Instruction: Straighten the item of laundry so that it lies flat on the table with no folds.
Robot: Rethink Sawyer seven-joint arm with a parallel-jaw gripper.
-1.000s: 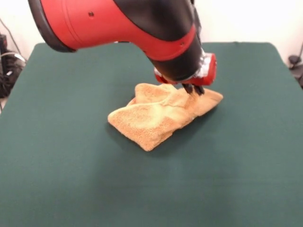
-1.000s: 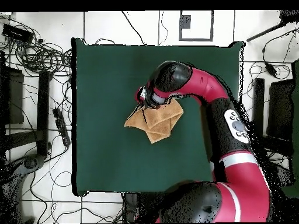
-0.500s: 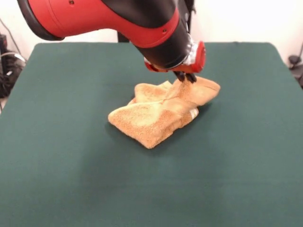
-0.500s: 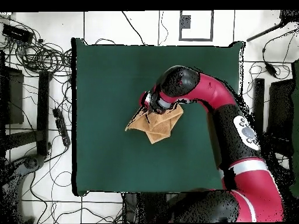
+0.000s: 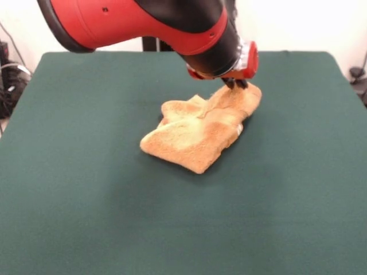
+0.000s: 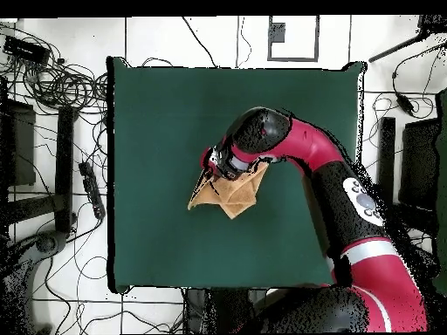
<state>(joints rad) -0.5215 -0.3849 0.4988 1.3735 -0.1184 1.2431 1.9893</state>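
Note:
The orange-yellow terry towel (image 5: pixel 198 134) lies crumpled and folded near the middle of the dark green table (image 5: pixel 86 189). My gripper (image 5: pixel 235 83) is shut on the towel's right corner and holds that corner lifted off the table, while the rest of the towel rests on the felt. In the overhead view the towel (image 6: pixel 229 194) shows just below the gripper (image 6: pixel 214 169), with the red and black arm covering part of it.
The arm reaches in from the top of the front view and hangs over the table's far half. Cables and equipment (image 6: pixel 52 83) lie on the floor beyond the table's edges in the overhead view.
The gripper has lifted the towel's right corner and drawn it up and toward the table's far side. The towel's near lobe has dragged a little to the right.

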